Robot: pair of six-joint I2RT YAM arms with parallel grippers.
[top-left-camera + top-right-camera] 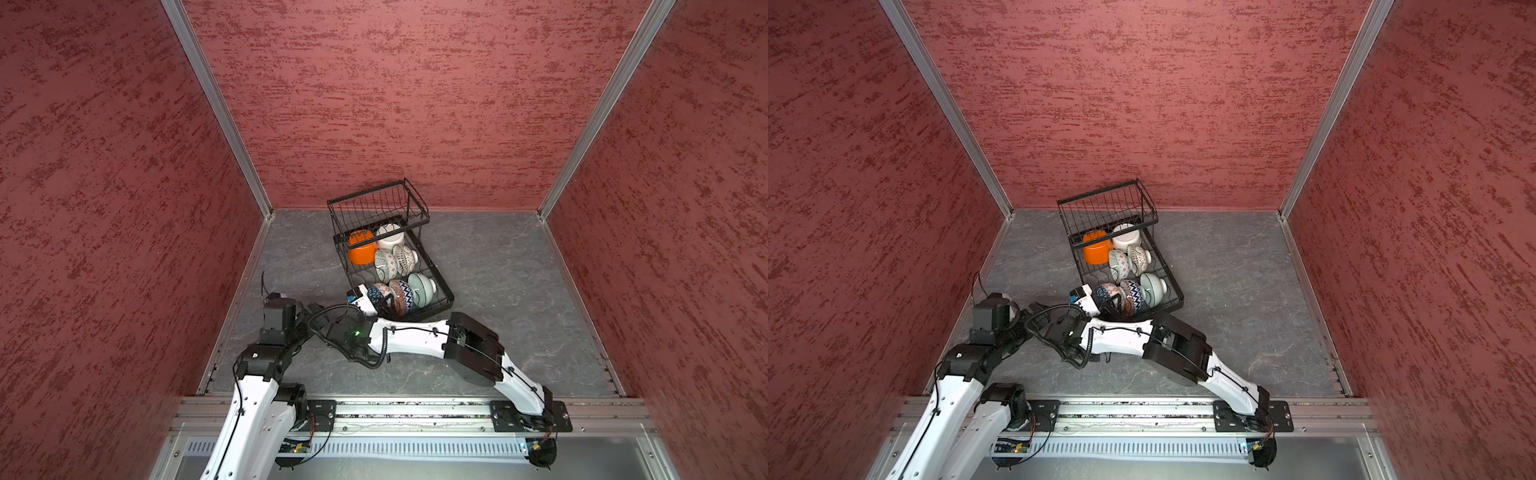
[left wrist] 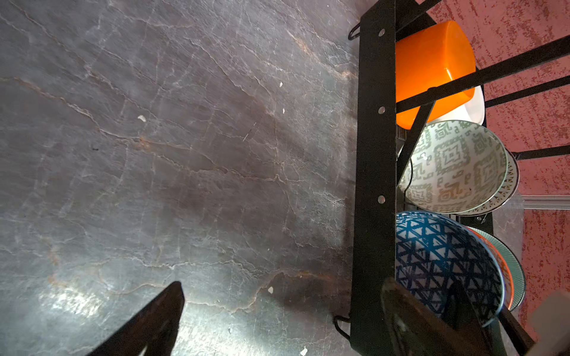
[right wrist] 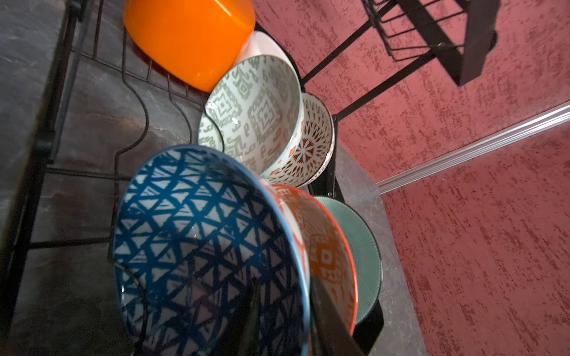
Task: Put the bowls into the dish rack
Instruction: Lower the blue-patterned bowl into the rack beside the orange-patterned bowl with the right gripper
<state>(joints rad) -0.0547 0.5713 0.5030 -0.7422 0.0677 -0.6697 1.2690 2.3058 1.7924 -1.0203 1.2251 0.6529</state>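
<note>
Seven bowls (image 1: 385, 264) are seen in the dish rack (image 1: 444, 291), at the centre of both top views. The rim of the blue bowl (image 3: 197, 234), at the rack's lower left end, is straddled by the right gripper (image 3: 287, 308); whether it is clamped cannot be told. The left gripper (image 2: 282, 291) is spread wide beside the rack.

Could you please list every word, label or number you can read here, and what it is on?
None can be read.
The bowls carry only patterns; the dish rack shows no lettering.
The blue sticker beside the rack's near end is too small to read.
</note>
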